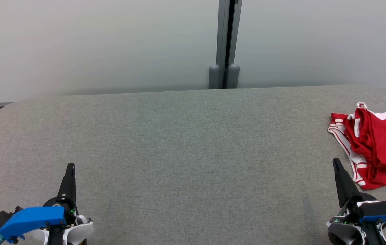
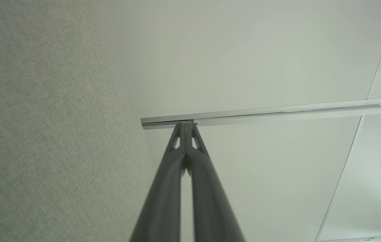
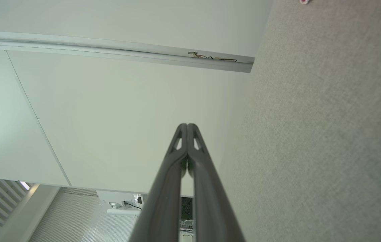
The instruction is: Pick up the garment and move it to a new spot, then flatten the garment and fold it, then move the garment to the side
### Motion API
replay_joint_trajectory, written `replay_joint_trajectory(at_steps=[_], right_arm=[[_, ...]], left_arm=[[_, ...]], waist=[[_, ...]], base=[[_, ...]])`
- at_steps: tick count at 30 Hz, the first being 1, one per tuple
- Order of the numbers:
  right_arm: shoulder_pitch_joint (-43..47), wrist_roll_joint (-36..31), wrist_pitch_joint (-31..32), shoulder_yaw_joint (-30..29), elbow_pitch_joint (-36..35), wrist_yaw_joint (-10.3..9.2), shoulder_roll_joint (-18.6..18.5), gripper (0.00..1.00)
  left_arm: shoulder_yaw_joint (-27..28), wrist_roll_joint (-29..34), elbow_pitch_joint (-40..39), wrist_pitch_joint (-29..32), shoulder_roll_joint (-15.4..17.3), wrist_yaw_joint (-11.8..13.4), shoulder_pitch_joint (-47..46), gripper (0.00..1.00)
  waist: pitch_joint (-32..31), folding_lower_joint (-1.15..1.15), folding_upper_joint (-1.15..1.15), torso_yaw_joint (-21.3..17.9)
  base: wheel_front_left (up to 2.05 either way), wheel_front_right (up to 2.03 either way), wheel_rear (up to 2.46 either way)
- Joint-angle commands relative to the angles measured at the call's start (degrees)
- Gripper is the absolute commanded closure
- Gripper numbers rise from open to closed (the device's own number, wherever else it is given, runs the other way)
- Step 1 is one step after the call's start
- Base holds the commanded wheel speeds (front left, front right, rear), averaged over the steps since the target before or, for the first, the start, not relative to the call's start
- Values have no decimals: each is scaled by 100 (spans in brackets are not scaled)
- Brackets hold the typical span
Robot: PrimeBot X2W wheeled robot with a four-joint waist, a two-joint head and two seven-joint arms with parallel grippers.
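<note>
A grey fabric-covered table [image 1: 179, 136] with rounded far corners stands against pale, frosted-looking wall panels [image 1: 94, 44]. A grey vertical post [image 1: 225, 41] joins two of the panels, its foot meeting the table's far edge. The light is soft and even

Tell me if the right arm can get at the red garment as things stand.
Probably yes. The red garment lies folded on the grey table close by the right gripper, nothing between them; its shut jaws must open first.
</note>
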Motion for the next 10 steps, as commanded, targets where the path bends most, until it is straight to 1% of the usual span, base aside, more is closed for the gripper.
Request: replay_joint_trajectory(at_steps=[1,10], right_arm=[[-61,113,14,-23,-22,3,8,100],[-91,459,49,-33,-21,4,15,100]], left_arm=[[47,-94,-41,36,-7,-55,-119,100],[81,-414,-101,132,-17,-58,-125,100]], waist=[[0,0,0,2],[2,0,0,20]], base=[[0,0,0],[0,0,0]])
